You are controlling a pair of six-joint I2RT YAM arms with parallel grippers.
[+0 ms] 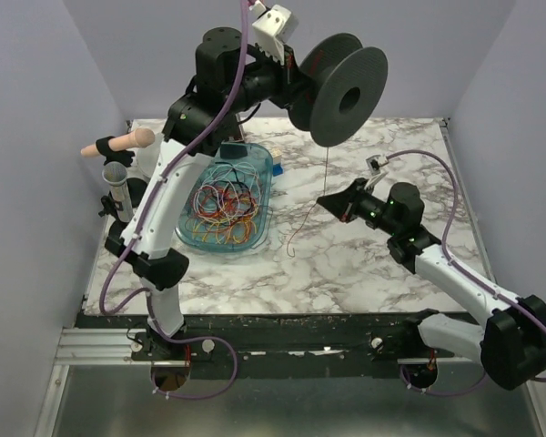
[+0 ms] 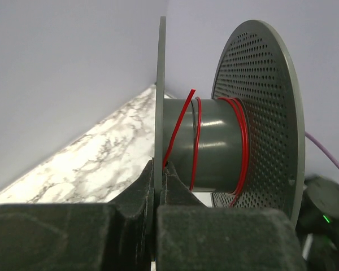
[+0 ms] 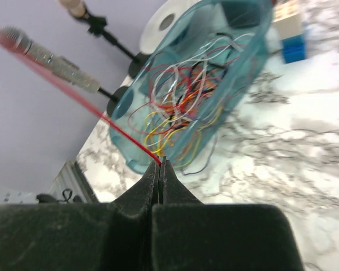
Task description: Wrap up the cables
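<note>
Tub at left holding cables, spool aloft behind, to its right

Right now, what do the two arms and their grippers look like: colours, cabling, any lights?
Both the left arm and right arm have white links between bulky black joints. A thick purple cord loops along each. The left gripper and right gripper are matte black and wedge-tipped. Small green lights glow on the right wrist.

On the right wrist view, the thin red cable smears into blur toward upper left and runs off the edge. My left gripper hides the lower rim of the dark grey plastic spool; overhead I can't count its red turns
</note>
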